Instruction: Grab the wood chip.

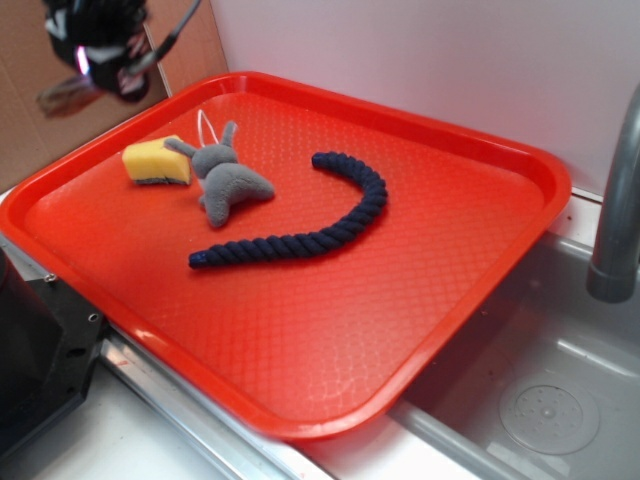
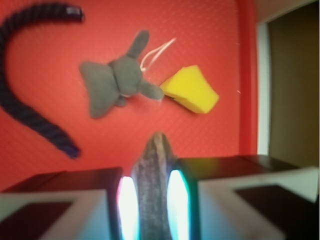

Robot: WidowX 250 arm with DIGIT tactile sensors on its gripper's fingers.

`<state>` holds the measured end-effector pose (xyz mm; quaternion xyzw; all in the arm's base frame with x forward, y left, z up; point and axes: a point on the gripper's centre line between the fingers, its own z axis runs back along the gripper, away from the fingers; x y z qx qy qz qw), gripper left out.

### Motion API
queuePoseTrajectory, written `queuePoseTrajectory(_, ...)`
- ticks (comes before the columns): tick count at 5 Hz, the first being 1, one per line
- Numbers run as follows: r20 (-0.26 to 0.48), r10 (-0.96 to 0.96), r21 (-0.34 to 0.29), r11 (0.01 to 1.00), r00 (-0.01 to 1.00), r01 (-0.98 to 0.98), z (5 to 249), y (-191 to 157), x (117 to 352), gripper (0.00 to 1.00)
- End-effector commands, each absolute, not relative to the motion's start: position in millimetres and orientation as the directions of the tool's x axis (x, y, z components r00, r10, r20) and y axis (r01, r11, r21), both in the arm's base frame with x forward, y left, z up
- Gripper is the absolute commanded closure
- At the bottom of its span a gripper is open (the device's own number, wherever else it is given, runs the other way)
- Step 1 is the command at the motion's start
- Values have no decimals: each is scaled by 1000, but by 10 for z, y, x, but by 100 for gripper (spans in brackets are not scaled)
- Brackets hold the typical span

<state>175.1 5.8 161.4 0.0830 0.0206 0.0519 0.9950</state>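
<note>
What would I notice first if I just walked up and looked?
Probably the big bright red plastic tray, with a long dark blue twisted rope curving across its middle. Near its back left corner a small grey plush toy lies touching a yellow sponge block. High above that corner, the black gripper pinches a thin grey-brown wood chip.

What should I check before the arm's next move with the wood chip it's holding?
1. Chip gripped: ok. The wood chip sits between the gripper's fingers.
2. Chip clear of the tray: ok. In the exterior view the gripper holds it above the red tray's far-left corner.
3. Grip firmness: cannot tell; the view is blurred.
4. Nothing else caught: ok. The yellow sponge, grey plush toy and navy rope lie on the tray, apart from the fingers.
5. Faucet far away: ok.
</note>
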Motion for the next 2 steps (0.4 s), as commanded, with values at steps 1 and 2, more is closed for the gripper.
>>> queuePoseTrajectory(1,138,180,81,978,974,-192,2006,-167,1839,100)
queuePoseTrajectory(2,130,119,72,989,984,-129,2001,-99,1845,100)
